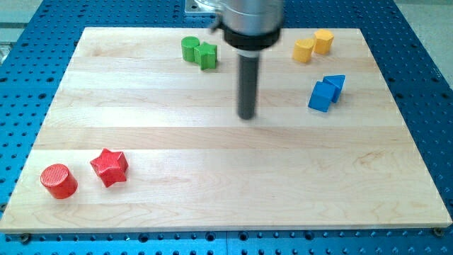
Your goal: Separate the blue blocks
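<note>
Two blue blocks sit touching at the view's right: a blue cube (320, 96) in front and a blue angular block (335, 85) just behind and to its right. My tip (246, 116) moves over the board near the middle, well to the left of the blue pair and apart from every block. The dark rod rises from it to the arm's grey head at the view's top.
A green cylinder (190, 49) and a green star-like block (207, 55) touch at the top centre-left. Two yellow blocks (304, 50) (323, 41) sit at the top right. A red cylinder (59, 180) and a red star (109, 167) lie at the bottom left. The wooden board (226, 212) lies on a blue perforated table.
</note>
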You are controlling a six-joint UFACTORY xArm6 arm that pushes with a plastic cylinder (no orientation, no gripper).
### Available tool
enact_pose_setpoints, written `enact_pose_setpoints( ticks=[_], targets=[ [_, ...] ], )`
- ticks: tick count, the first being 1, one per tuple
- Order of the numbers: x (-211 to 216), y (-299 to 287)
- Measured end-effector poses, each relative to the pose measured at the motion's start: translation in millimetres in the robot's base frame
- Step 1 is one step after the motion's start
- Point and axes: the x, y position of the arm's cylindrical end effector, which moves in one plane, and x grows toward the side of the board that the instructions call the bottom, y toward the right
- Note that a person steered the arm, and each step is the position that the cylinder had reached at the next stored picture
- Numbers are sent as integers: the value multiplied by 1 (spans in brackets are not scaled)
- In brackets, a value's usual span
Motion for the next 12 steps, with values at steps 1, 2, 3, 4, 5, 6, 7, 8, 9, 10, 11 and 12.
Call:
enact_pose_setpoints(
  ticks=[1,2,3,4,5,6,7,8,9,10,11,12],
  targets=[
    [13,66],
    [-18,61],
    [-26,63],
    [-26,73],
    [-15,83],
    [-13,84],
    [-1,110],
    [-6,130],
    [-36,130],
    [-48,130],
    [-45,138],
    [-45,169]
  ],
)
